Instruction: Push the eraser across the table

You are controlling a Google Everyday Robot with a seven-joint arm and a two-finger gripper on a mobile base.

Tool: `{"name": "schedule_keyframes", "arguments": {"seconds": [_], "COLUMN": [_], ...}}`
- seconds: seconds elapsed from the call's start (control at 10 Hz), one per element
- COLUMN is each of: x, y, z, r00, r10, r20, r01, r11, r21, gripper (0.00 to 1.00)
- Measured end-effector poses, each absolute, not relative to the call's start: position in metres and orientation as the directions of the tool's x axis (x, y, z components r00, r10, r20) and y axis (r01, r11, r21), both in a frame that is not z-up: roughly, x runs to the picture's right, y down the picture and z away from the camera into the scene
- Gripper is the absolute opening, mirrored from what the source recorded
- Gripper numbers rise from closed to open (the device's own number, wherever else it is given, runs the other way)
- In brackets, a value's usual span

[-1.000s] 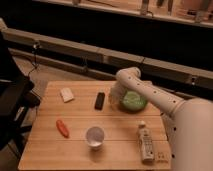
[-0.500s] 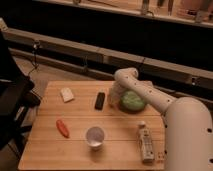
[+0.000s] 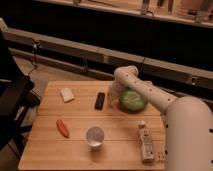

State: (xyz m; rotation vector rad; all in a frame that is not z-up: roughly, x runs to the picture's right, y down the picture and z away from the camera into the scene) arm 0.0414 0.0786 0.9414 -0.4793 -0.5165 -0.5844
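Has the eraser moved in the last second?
No. The eraser lies where it was, between the white block and green bowl. The gripper sits just right of it.

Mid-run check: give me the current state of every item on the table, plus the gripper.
eraser: flat on the table, just left of the gripper
gripper: low between eraser and green bowl
green bowl: upright, beside the arm
clear cup: upright, near the front edge
orange item: lying flat
white block: lying flat
bottle: on its side
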Motion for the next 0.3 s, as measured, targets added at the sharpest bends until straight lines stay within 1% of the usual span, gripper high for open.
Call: {"name": "schedule_keyframes", "arguments": {"seconds": [0.3], "x": [0.0474], "y": [0.0743], "z": [0.9385], "r00": [0.718], "r10": [-0.386], "r20": [0.579], "r01": [0.616], "r11": [0.739], "r21": [-0.272], "gripper": [0.00]}}
